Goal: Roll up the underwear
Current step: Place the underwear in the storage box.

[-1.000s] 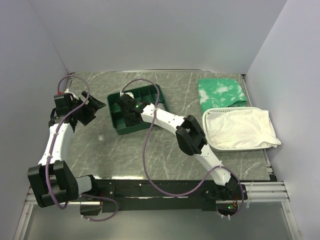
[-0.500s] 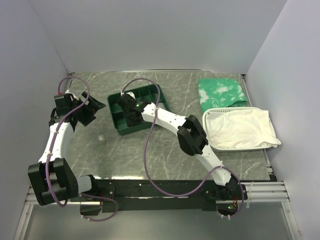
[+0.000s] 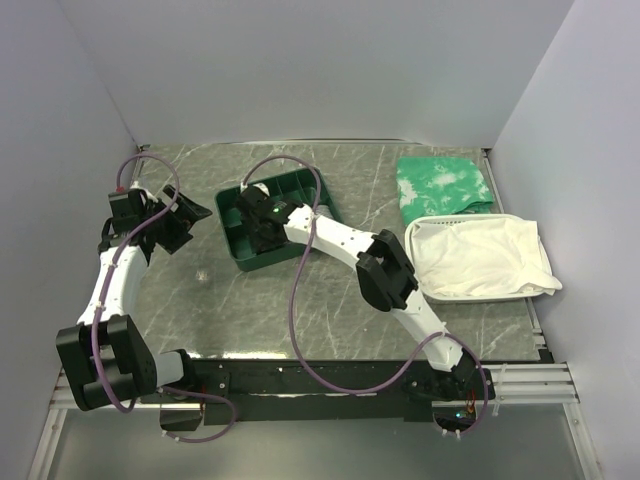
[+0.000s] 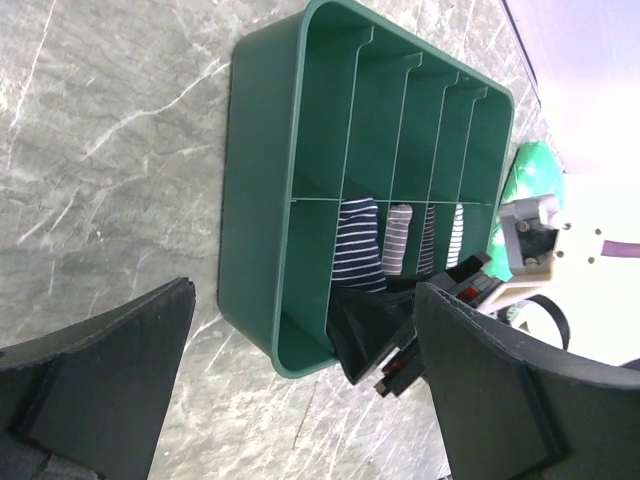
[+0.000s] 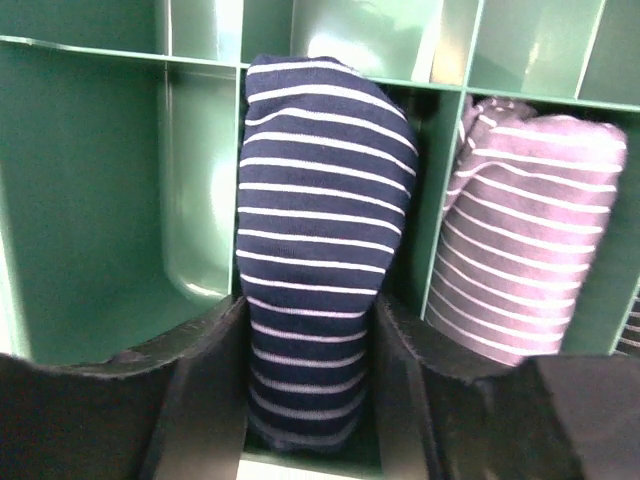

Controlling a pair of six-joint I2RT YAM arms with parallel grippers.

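Observation:
The underwear [image 5: 320,230] is a rolled navy bundle with light stripes. It stands in a compartment of the green divided tray [image 5: 90,200]. My right gripper [image 5: 310,330] has a finger on each side of the roll and is opening. In the top view the right gripper [image 3: 258,222] reaches into the tray [image 3: 290,178]. The left wrist view shows the roll [image 4: 357,245] in the tray's [image 4: 255,200] near row. My left gripper [image 3: 185,215] is open and empty, left of the tray, above the table [image 4: 300,400].
A purple striped roll [image 5: 530,230] fills the compartment next to the underwear, and more striped rolls [image 4: 430,235] sit beyond it. A green-and-white mottled cloth [image 3: 443,185] lies at the back right. A white basket [image 3: 418,268] with a white cloth [image 3: 485,255] is on the right.
The right arm's elbow has shifted slightly. The right gripper stays in the tray and the left arm has not moved.

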